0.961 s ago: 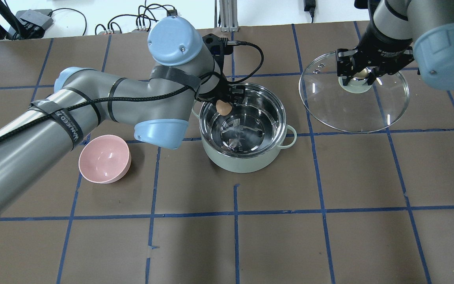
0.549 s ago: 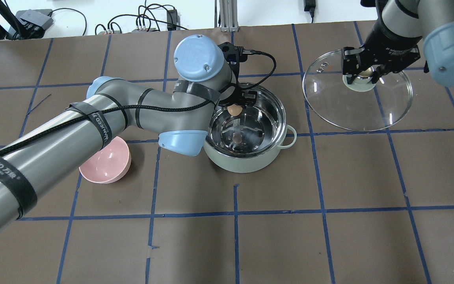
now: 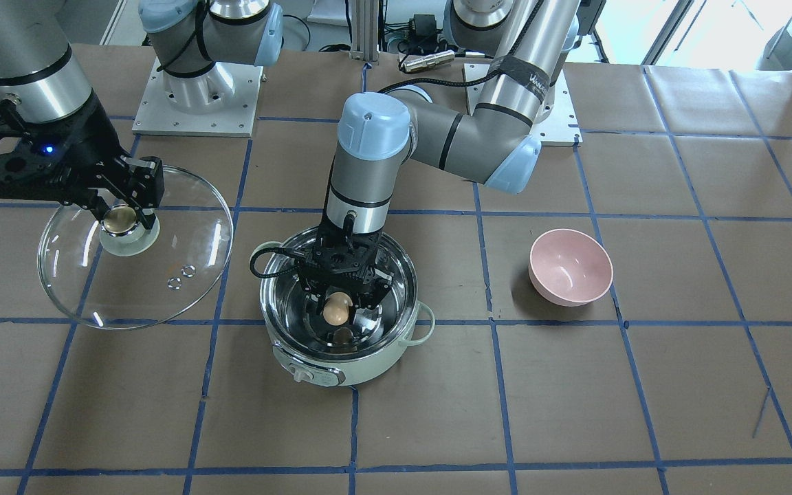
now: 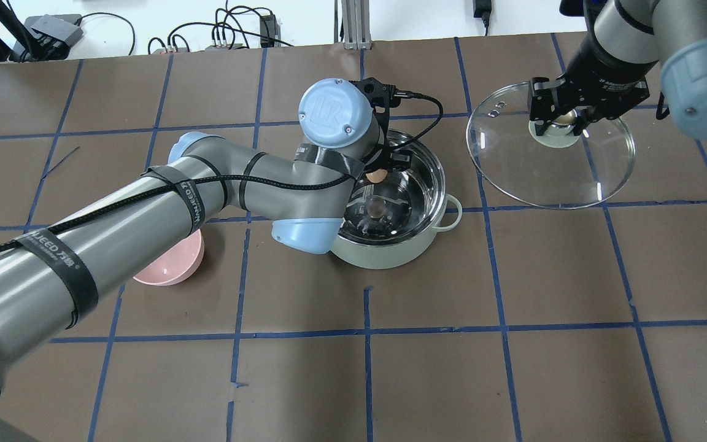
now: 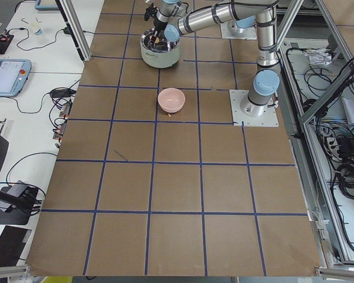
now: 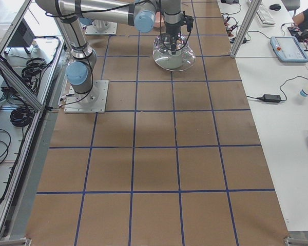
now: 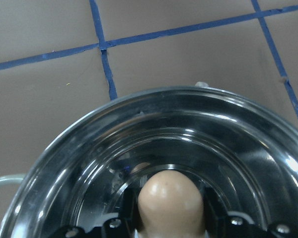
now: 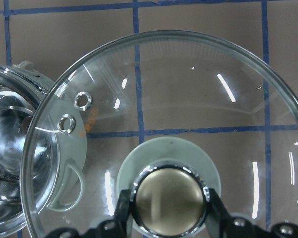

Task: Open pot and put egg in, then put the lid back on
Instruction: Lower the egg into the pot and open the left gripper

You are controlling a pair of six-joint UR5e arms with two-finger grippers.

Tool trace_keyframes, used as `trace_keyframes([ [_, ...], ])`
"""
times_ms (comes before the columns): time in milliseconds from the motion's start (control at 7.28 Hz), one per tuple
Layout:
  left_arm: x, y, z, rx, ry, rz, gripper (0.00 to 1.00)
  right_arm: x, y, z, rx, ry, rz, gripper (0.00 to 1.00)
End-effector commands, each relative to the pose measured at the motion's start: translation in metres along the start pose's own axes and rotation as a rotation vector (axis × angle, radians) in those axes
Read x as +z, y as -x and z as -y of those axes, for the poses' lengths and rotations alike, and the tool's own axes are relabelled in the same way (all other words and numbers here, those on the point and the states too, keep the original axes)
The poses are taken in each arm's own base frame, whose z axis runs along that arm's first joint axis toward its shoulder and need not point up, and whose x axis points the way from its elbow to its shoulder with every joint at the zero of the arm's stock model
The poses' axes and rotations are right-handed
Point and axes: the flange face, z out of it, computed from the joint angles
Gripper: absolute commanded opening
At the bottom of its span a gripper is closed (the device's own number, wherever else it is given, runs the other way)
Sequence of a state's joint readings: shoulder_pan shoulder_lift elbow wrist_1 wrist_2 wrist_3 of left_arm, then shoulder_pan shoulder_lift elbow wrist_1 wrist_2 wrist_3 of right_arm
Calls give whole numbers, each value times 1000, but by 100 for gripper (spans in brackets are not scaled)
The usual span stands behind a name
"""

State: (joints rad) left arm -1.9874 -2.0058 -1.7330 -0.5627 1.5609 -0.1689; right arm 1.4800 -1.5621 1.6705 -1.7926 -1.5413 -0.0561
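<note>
The mint-green pot (image 3: 341, 364) (image 4: 390, 252) stands open mid-table, its steel inside showing. My left gripper (image 3: 337, 313) (image 4: 378, 175) is shut on the tan egg (image 3: 335, 309) (image 4: 376, 175) (image 7: 171, 201) and holds it inside the pot's rim, above the bottom. My right gripper (image 3: 121, 218) (image 4: 561, 116) is shut on the beige knob (image 8: 170, 200) of the glass lid (image 3: 183, 234) (image 4: 550, 172) and holds the lid in the air to the pot's side, clear of it.
A pink bowl (image 3: 570, 267) (image 4: 169, 265) stands on the table on my left side of the pot, partly under my left arm in the overhead view. Brown paper with blue tape lines covers the table (image 4: 513, 368).
My left arm has swung the egg from the pot's near rim further over the pot's inside and lower. My right gripper keeps the lid held aside, shifting only slightly.
</note>
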Motion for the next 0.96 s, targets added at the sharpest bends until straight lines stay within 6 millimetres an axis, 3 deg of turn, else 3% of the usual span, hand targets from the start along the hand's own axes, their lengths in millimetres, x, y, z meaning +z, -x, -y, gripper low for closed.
trace_keyframes([
  [0, 11, -1, -2, 2, 1, 0, 3, 0, 0, -1, -1, 0, 1, 32],
  [275, 13, -1, -3, 2, 6, 1, 17, 1, 1, -2, -4, 1, 1, 33],
  [412, 11, -1, -3, 2, 3, 2, 54, 3, 1, -2, -4, 4, 0, 33],
  [549, 6, -1, 0, 1, -6, 0, 67, 3, 1, -2, -4, 3, 0, 33],
  [824, -15, 1, 7, 13, -40, 0, 80, 2, 2, -2, -18, -2, 0, 33],
])
